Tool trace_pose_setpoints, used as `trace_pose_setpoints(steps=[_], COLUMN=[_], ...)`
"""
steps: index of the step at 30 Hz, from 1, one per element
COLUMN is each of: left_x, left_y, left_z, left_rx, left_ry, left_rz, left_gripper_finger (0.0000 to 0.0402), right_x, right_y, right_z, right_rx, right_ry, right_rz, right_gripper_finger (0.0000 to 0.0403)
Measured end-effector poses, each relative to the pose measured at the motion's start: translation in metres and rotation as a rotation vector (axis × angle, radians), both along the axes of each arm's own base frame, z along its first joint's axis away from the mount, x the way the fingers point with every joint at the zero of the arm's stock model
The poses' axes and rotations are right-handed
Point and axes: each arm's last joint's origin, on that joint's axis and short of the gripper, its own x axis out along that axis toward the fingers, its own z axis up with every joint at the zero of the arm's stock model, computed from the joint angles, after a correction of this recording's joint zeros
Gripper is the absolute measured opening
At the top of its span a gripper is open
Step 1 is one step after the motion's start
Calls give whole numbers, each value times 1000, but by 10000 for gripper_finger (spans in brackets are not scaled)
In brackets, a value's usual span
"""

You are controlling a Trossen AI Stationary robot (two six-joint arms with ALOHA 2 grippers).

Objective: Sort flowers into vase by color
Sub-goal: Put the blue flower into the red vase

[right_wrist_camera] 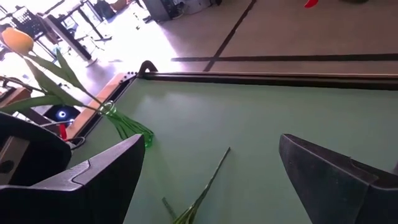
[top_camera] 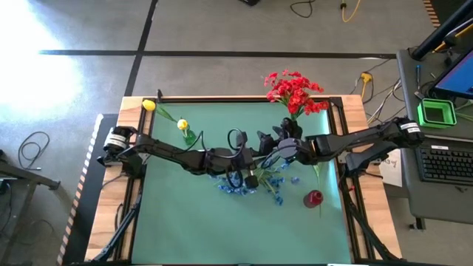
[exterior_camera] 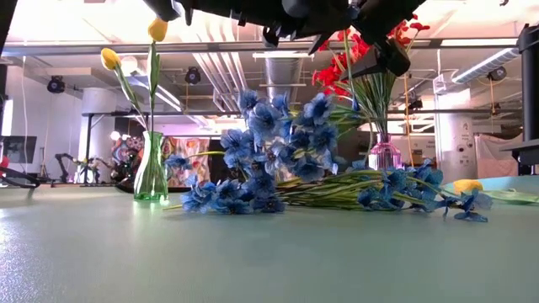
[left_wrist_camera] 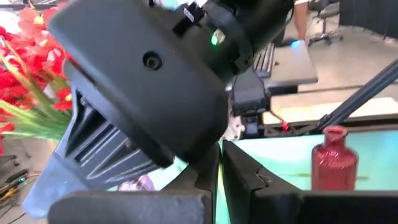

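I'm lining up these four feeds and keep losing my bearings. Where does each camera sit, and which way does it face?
High: overhead, looking straight down on the green table; both arms show.
Low: table height, level across the blue flowers; arms enter from above.
Left wrist: faces the other arm's housing and a red bottle; own fingers shut.
Right wrist: faces the green vase with yellow tulips; own fingers open.
Shared: high and low both see the red flowers.

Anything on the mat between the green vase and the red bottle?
Yes: the blue flowers lie loose between the green vase and the red bottle, under both arms, in the high view.
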Motion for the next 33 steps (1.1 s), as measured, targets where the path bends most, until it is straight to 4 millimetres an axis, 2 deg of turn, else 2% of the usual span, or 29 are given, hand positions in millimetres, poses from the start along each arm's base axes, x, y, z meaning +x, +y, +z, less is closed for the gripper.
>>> trace_pose_setpoints(steps=[8, 14, 33], left_x=[-2, -6, -9], left_y=[0, 5, 3], left_z=[-10, -17, -26], left_rx=[43, 65, 56], left_ry=[105, 179, 260], left_rz=[80, 255, 269], left_gripper_finger=[0, 0, 0], right_x=[-2, -1, -3], right_y=[1, 2, 1], right_z=[-4, -4, -5], right_rx=[29, 45, 14], right_ry=[49, 49, 91], right_rz=[47, 68, 77], right_gripper_finger=[364, 364, 364])
